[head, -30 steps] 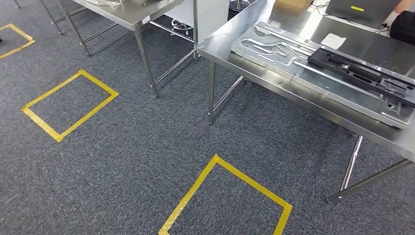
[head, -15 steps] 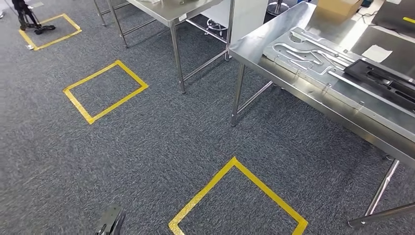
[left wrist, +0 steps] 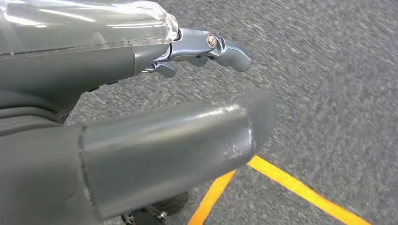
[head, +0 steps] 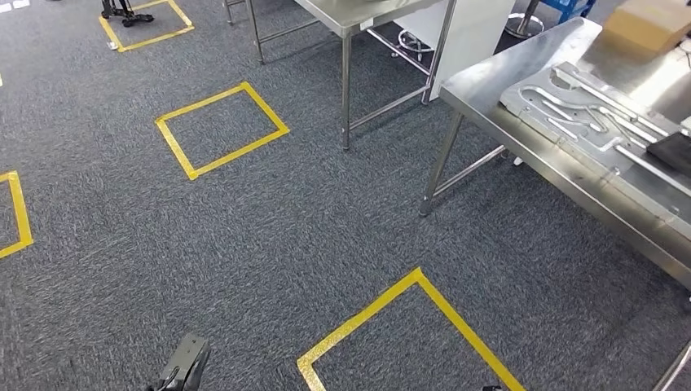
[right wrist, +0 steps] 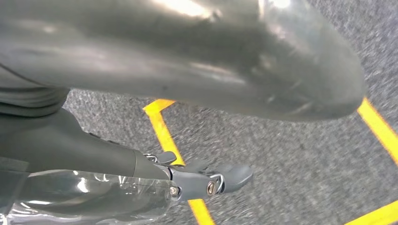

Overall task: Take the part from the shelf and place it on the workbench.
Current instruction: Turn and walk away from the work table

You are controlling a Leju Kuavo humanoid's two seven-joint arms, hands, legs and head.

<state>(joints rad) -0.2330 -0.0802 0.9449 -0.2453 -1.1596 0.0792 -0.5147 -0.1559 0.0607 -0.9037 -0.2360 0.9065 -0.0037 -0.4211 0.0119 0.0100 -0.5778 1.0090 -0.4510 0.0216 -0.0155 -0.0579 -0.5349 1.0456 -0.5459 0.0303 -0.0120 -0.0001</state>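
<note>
Part and shelf: neither one is appearing in the head view, so where the part is lying, and how its long axis is running, I cannot tell.

Head view is looking down at grey carpet (head: 269, 244) marked with yellow tape squares (head: 222, 129). Steel counter (head: 530, 151) is standing to the right, carrying a grey machined plate (head: 583, 110) with curved slots, a dark flat piece (head: 673, 149) at the frame edge beside it, and a cardboard box (head: 649, 23) at the far end. A second steel table (head: 358, 12) is standing further back.

Left hand (head: 183, 368) is hanging low at the bottom edge of the head view, over the carpet; in the left wrist view the left hand (left wrist: 141, 122) is holding nothing, thumb and darker fingers (left wrist: 220, 47) lying apart with floor showing between them. Right hand (right wrist: 197, 117) is likewise holding nothing in its wrist view, thumb and fingers (right wrist: 220, 178) apart, hanging over carpet and tape.

Judgement: the robot is walking or turning toward the shelf, with the pick not yet begun. The counter is lying on the right-hand side. Which hand will be nearer the part cannot be judged until the shelf comes into view; both are free to take it.
</note>
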